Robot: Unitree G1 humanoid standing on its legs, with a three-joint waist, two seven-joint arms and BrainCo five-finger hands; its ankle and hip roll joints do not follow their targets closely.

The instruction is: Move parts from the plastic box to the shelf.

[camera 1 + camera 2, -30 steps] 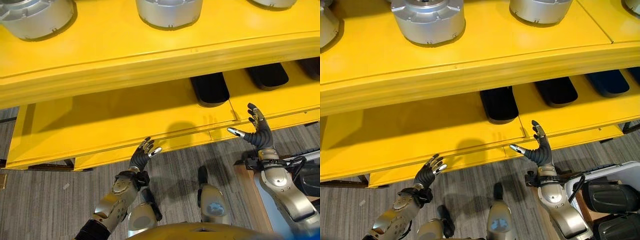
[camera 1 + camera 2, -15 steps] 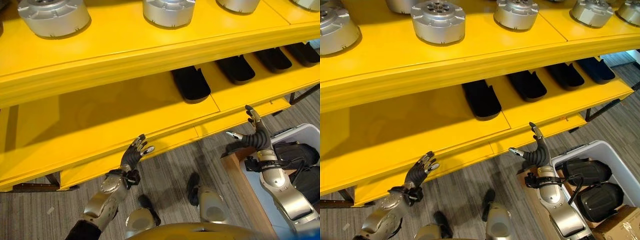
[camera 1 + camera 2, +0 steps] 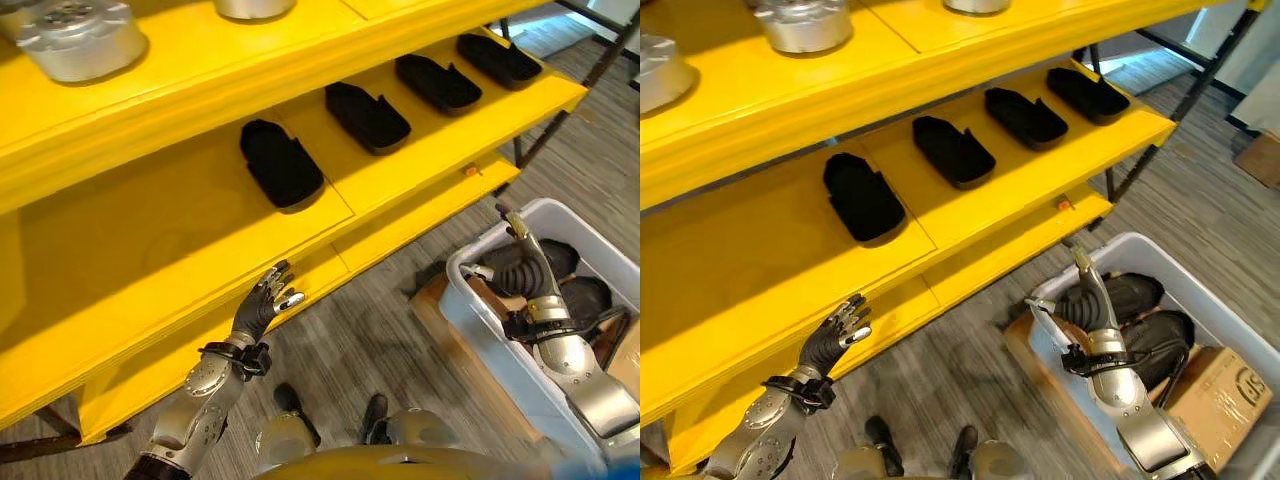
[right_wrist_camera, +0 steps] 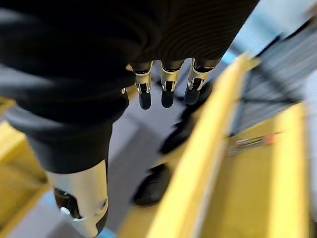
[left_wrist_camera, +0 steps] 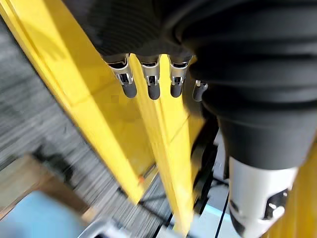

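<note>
On the robot's left, the left hand (image 3: 266, 301) is raised with fingers spread and nearly straight, holding nothing, in front of the lower front edge of the yellow shelf (image 3: 150, 250). Silver round metal parts (image 3: 72, 40) sit on the shelf's upper level. On the lower level, four black moulded parts (image 3: 281, 163) lie in a row running from the middle toward the right end, each apart from the next, the leftmost just beside a seam in the shelf board. Below the shelf's right end, on a brown base, stands the plastic box (image 3: 1215, 310), pale and translucent, with more black parts in the box (image 3: 1138, 295) lying inside. The right hand (image 3: 1086, 300) is held upright over the box's near side, fingers straight and thumb out, grasping nothing. A cardboard carton (image 3: 1220, 385) sits in the right end of the box beside the parts.
</note>
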